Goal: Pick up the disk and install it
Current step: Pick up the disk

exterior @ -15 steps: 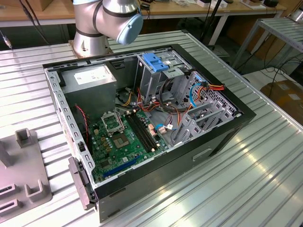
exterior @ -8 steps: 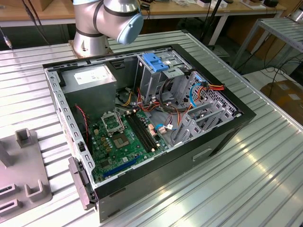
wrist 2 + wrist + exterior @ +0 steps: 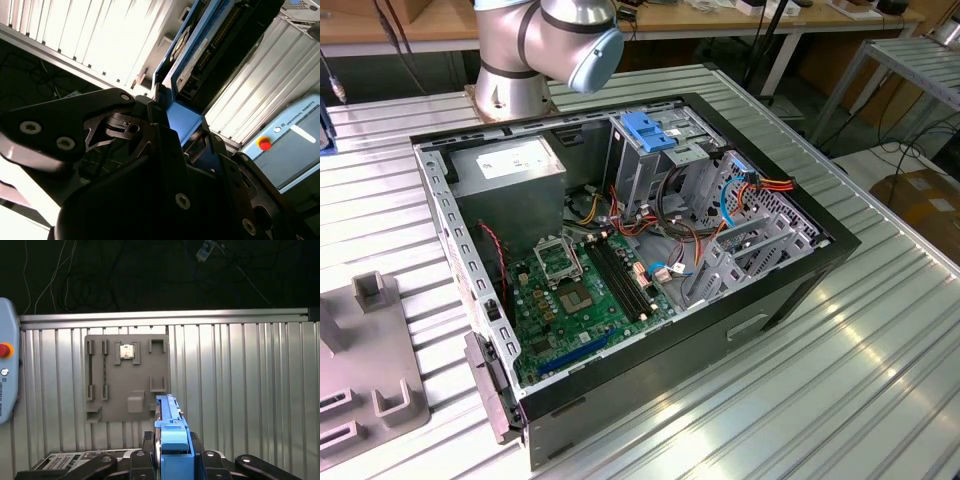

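Clearly clenched: one black metal end effector (image 3: 182,122), its two fingers (image 3: 150,107) closed on one flat rectangular dark-grey metal disk (image 3: 200,50) edged by a bright blue plastic bracket. Held free in the air, with the ribbed silver metal surface (image 3: 240,390) behind it. Long axis pointing straight away from the end effector, out past the fingertips, one short end gripped between the two fingers.

In the second wrist view, seen from a broad side: blue edge, pale label and a row of connector pins on the dark body, running obliquely away from the camera. In the first wrist view, the same disk (image 3: 172,435) seen edge-on, as one narrow blue strip coming out of the end effector (image 3: 172,455). Beyond it there, one flat grey plastic fixture plate (image 3: 127,377) with several slots, carrying one small square chip (image 3: 127,351).

In both wrist views, one pale teach pendant (image 3: 290,135) with one round red button (image 3: 264,144), lying on the surface.

In the exterior view, one open black computer case (image 3: 790,300) lying on its side on the surface, holding one green motherboard (image 3: 580,300), one grey power supply box (image 3: 510,170) and one blue plastic latch piece (image 3: 645,130) atop the metal bay. Behind the case, one silver robot arm (image 3: 535,40). At the exterior view's left, the grey plate (image 3: 360,390), apart from the case.
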Controlling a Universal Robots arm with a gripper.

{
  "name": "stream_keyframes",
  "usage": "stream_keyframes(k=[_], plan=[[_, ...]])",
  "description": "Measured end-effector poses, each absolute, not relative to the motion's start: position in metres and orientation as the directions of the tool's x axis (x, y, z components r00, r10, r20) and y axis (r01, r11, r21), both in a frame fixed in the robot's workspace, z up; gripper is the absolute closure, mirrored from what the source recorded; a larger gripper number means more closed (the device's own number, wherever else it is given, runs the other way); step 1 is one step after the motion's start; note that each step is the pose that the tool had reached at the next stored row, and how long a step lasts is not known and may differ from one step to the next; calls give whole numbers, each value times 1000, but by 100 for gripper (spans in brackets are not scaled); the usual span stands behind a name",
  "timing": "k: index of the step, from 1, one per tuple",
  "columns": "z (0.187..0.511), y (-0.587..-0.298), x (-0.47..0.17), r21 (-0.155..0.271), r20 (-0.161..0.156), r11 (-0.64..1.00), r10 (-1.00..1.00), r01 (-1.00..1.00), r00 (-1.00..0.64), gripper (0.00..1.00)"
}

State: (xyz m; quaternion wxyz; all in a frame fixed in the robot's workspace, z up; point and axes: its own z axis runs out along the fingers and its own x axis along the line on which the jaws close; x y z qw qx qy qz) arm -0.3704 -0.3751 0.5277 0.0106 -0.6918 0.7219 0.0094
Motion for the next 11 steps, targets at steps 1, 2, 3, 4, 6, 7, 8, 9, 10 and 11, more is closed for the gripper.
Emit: stream_keyframes(k=[1,2,3,4,6,7,8,9,10,11], plan=[[528,-375,-368,-1,-28,43,-999,-999,-42,63],[528,-375,-366,-1,-28,43,-999,-999,-42,63],[528,-375,-363,-1,-28,43,-999,-999,-43,63],[528,-375,-359,-1,-28,43,-999,-999,-43,63],[528,-375,-352,0,-28,43,-999,-999,-43,63],[528,-375,-350,0,-28,43,-999,-999,-43,63],[528,-375,-347,0,-28,43,-999,-999,-43,63],[528,-375,-344,0,-28,43,-999,-999,-43,63],[528,-375,-341,0,-28,43,-999,-999,-43,63],[528,-375,-335,0,-28,43,-999,-999,-43,63]])
